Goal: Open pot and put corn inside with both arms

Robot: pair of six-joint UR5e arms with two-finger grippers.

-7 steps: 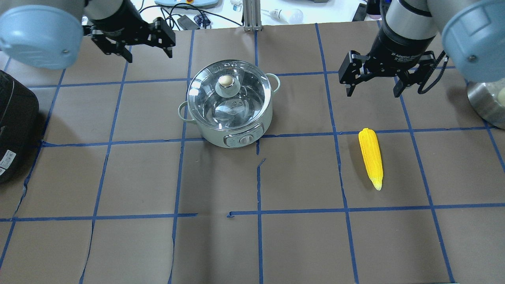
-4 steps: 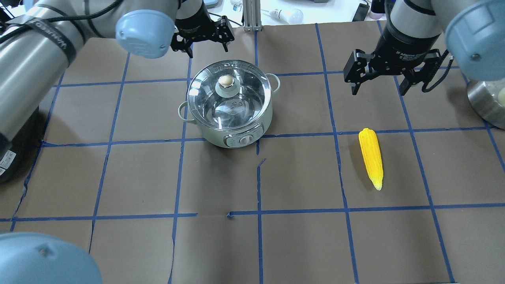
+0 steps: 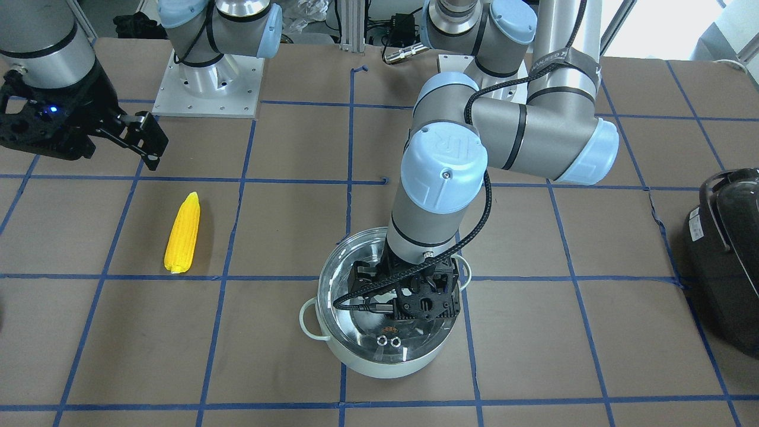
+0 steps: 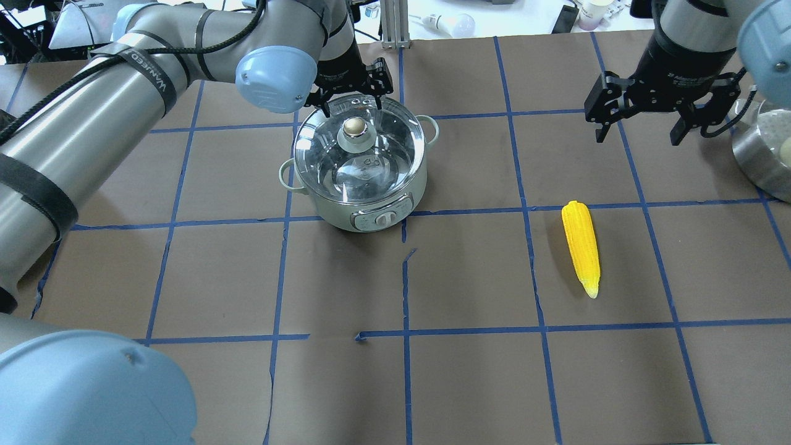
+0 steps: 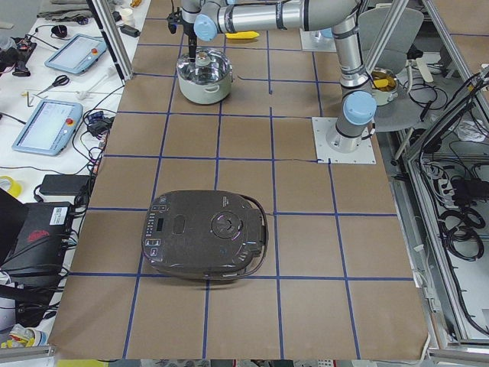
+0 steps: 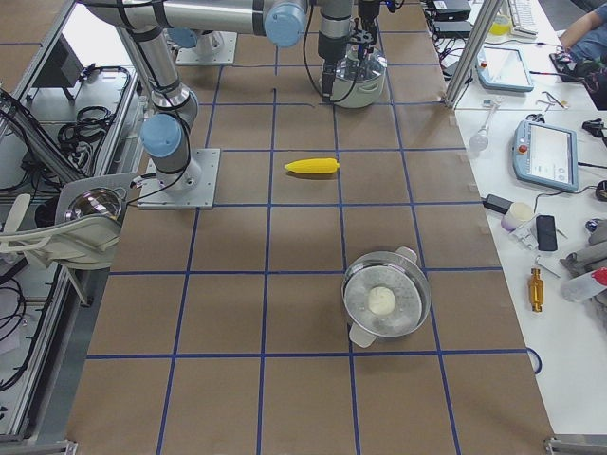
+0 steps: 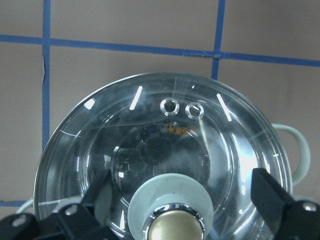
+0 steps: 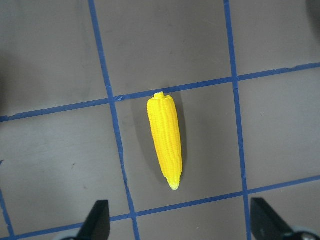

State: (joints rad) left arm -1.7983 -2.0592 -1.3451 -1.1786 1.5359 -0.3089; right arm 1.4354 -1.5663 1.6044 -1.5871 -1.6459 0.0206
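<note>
Glass lid (image 4: 371, 170) looks slick, fragile; take it by knob (image 4: 353, 127), frame's upper centre. Left gripper (image 4: 350, 99), right gripper (image 4: 638, 136) both spread. Corn (image 4: 581, 247) probably light, rigid.

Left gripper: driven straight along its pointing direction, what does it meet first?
Probably the glass lid of the pot: the left gripper points down, open, fingers either side of the knob. Height is hard to judge.

Clear glossy glass lid (image 4: 378, 162), matt brown paper (image 4: 469, 278), ribbed corn (image 4: 581, 246)
</note>
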